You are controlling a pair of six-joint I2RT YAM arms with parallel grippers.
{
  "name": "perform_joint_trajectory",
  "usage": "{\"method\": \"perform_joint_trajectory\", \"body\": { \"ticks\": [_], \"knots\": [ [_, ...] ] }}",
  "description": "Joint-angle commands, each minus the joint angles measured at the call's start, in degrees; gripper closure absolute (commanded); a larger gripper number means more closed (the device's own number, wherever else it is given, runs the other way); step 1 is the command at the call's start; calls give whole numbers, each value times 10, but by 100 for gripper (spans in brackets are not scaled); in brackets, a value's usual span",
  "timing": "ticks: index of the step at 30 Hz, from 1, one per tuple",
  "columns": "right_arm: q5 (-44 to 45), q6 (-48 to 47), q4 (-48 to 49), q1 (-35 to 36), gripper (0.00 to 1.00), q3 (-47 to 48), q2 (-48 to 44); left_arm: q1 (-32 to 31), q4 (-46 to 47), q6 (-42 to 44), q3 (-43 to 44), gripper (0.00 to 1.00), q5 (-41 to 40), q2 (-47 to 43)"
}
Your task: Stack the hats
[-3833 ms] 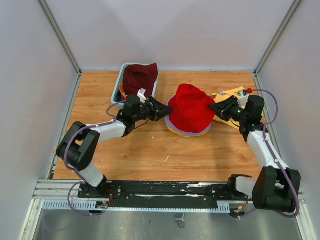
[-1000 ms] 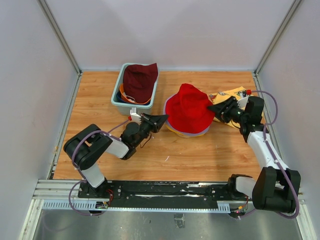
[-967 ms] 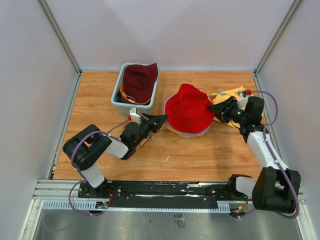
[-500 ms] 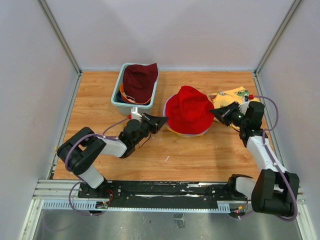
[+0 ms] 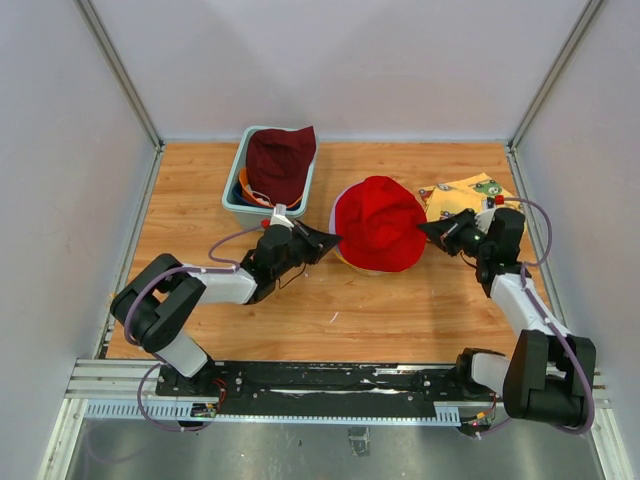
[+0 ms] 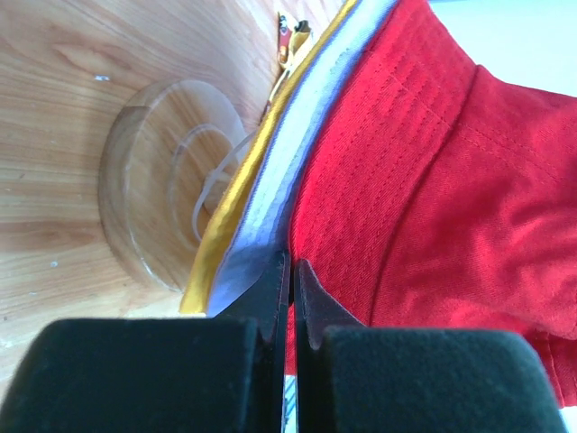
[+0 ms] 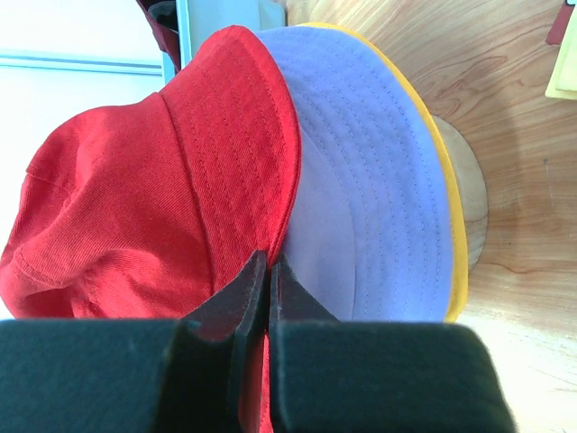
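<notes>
A red hat (image 5: 378, 220) sits on top of a lavender hat (image 7: 379, 171) and a yellow hat (image 7: 448, 216), all over a clear plastic stand with a round base (image 6: 149, 203). My left gripper (image 5: 336, 239) is shut on the red hat's left brim (image 6: 361, 180), beside the lavender brim (image 6: 302, 149) and the yellow brim (image 6: 236, 185). My right gripper (image 5: 423, 226) is shut on the red hat's right brim (image 7: 239, 153). A maroon hat (image 5: 280, 160) lies in the teal tub (image 5: 232, 203), with orange and navy hats (image 5: 243, 186) under it.
A flat yellow cloth printed with cars (image 5: 462, 192) lies on the wooden table (image 5: 200, 215) behind my right gripper. The tub stands at the back left. Grey walls enclose the table on three sides.
Both grippers have shifted with the red hat's brim. The hat has settled lower, so the lavender and yellow brims show much less from above.
</notes>
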Motion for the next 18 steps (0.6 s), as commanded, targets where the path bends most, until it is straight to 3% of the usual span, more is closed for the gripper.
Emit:
{"method": "perform_joint_trajectory", "body": {
  "ticks": [1,18],
  "knots": [
    [17,-27,-7,-11,99,-9,14,6,-75,36,6,99,17,1],
    [58,-72,-30,-11,99,-28,54,19,-119,56,25,100,48,35]
  ]
}}
